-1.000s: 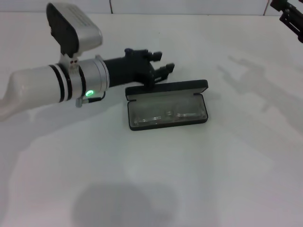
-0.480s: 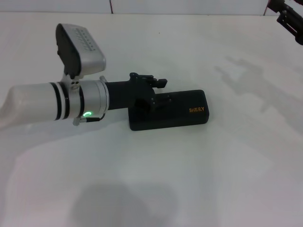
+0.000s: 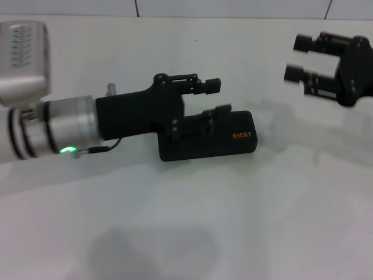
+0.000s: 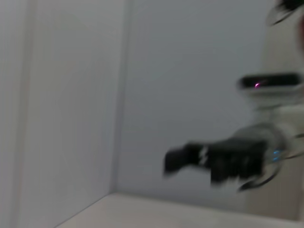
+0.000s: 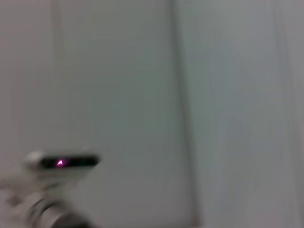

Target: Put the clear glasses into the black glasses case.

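The black glasses case (image 3: 201, 144) lies with its lid down in the middle of the white table, orange lettering facing up. The clear glasses are hidden from view. My left gripper (image 3: 214, 99) reaches in from the left and hovers well above the case's lid, open, with nothing between its fingers. Above the table at the upper right, well apart from the case, my right gripper (image 3: 297, 58) is also open and empty. The left wrist view shows that right gripper (image 4: 209, 159) farther off in front of a pale wall.
The white table (image 3: 175, 221) spreads around the case, with a tiled wall (image 3: 233, 7) along its far edge. In the right wrist view the left arm's wrist camera (image 5: 61, 162) shows low against a wall.
The case lid went from open, with the glasses inside, to closed. The left gripper has since risen off the lid. The right gripper has come down and leftward into view.
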Motion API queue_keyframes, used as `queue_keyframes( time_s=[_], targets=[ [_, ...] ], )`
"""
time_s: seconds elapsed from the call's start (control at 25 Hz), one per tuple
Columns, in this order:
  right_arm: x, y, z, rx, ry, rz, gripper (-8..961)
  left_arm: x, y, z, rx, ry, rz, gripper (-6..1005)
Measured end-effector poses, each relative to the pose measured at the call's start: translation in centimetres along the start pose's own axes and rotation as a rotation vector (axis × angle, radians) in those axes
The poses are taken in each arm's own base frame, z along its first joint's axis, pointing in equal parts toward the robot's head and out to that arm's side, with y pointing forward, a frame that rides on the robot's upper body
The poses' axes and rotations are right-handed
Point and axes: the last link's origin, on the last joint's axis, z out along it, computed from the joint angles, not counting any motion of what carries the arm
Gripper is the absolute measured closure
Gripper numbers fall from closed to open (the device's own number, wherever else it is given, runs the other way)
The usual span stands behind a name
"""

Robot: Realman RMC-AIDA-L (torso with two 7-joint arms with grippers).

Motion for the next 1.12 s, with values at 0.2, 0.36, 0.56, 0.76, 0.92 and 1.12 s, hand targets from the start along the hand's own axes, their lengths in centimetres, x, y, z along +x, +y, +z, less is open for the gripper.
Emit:
queue_keyframes(
  time_s=[0.2,0.36,0.56,0.76,0.92,1.12],
  targets=[
    [-0.1,1.6,-0.4,-0.166,0.066,-0.023,361,0.5,1.5,-2.2,-0.088,0.049,0.061,442],
    [0.3,2.3,-0.1,-0.195,0.077,-0.045,212,0.0,2.3,-2.9,-0.091,0.056,0.116,382],
    [0.7,2.6,0.4,-0.192,0.071,-0.057,104,-0.2,2.7,-2.9,-0.095,0.061,0.135,220],
    [0.8,2.6,0.6,-0.188,0.071,-0.058,105,-0.2,2.7,-3.1,-0.095,0.06,0.136,226],
    [0.9,2.8,0.8,-0.19,0.067,-0.064,106,-0.2,2.7,-3.2,-0.095,0.059,0.137,226],
    [0.9,3.0,1.0,-0.198,0.066,-0.067,107,-0.2,2.7,-3.5,-0.098,0.052,0.153,226]
  ],
)
